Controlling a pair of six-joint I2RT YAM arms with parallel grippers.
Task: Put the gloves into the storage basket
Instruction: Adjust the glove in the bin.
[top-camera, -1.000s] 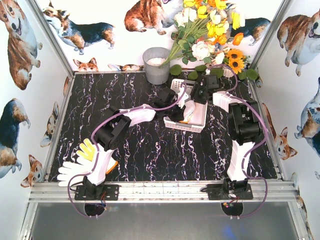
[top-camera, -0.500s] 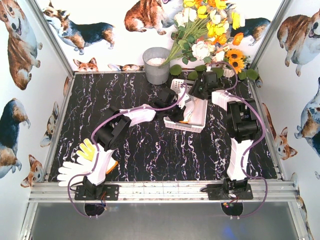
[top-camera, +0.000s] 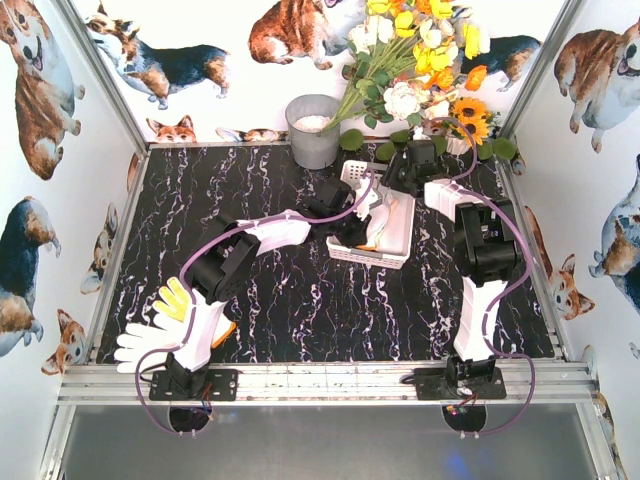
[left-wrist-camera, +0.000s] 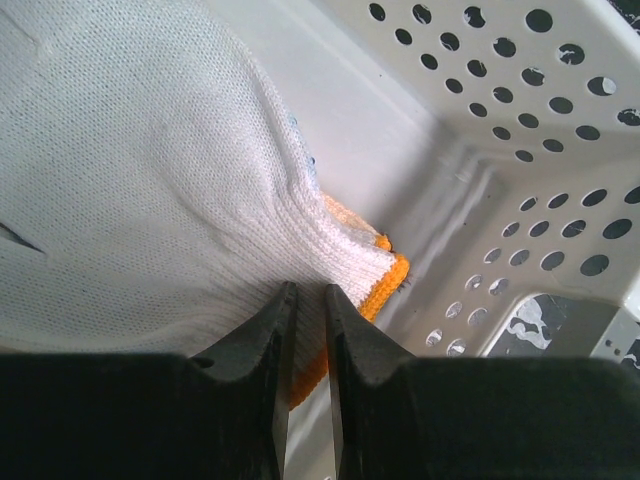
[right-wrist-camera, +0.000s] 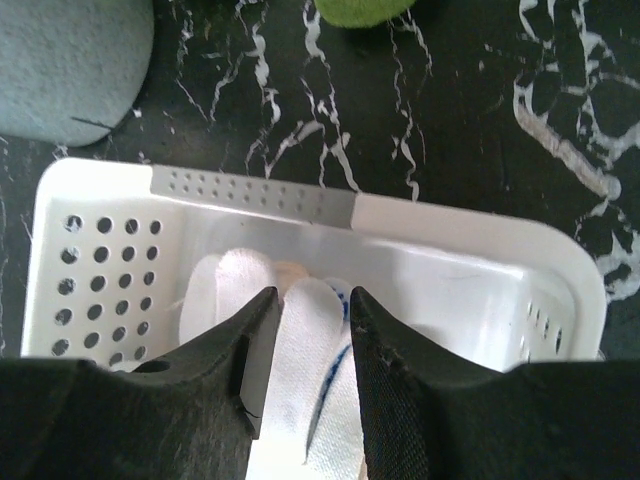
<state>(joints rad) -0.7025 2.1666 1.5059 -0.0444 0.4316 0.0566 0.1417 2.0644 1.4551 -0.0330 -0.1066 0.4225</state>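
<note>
Deep in a corner of the white perforated plastic basket (left-wrist-camera: 520, 90), the left hand (left-wrist-camera: 310, 288) pinches a white orange-cuffed knit glove (left-wrist-camera: 150, 180) (right hand (right-wrist-camera: 312, 292) above the basket, jaws parted).

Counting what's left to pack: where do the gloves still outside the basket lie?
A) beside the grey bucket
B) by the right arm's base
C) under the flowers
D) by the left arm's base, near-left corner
D: the white glove and the yellow glove lie at the near-left edge beside the left arm's base, outside the storage basket.
</note>
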